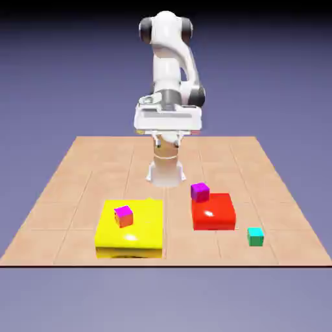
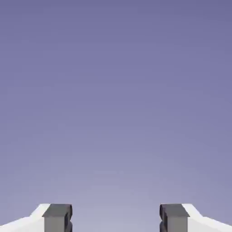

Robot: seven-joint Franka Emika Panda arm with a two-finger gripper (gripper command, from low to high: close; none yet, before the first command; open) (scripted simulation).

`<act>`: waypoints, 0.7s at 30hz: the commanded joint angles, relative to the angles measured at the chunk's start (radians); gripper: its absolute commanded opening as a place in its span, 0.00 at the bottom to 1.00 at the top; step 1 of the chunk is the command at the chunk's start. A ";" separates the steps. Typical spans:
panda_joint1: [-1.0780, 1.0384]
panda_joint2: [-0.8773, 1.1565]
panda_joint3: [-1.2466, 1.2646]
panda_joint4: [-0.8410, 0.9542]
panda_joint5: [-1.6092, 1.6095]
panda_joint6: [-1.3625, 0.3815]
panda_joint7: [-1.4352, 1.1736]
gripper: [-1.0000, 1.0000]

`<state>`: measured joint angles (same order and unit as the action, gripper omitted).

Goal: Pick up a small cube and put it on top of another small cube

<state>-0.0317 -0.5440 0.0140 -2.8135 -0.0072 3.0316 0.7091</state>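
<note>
The flat yellow block (image 1: pixel 130 228) lies nearest on the tiled tabletop (image 1: pixel 58 194), carrying the tiny cube with magenta top and orange-red sides (image 1: pixel 123 216), well below and forward of the hand (image 2: pixel 116 217). No lime cube shows. The hand's grey fingertips (image 2: pixel 57 216) stand wide apart, holding nothing, facing only backdrop.

The arm (image 1: pixel 170 61) is showing glossy white rounded shells with dark grey joint caps, a wide white hand block (image 1: pixel 168 119) beneath. The gripper (image 2: pixel 115 217) is presenting white fingers tipped with small dark grey pads (image 2: pixel 57 216).
</note>
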 commanded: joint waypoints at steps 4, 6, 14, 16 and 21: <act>-0.145 0.079 0.052 -0.005 -0.028 -0.023 -0.104 0.50; -0.217 0.109 0.085 0.001 -0.046 -0.039 -0.154 0.50; -0.507 0.244 0.207 0.012 -0.113 -0.099 -0.358 0.50; -0.580 0.278 0.237 0.015 -0.129 -0.113 -0.409 0.50; -0.761 0.363 0.312 0.021 -0.170 -0.150 -0.536 0.50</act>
<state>-0.7928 -0.1813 0.3263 -2.7925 -0.1775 2.8820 0.1729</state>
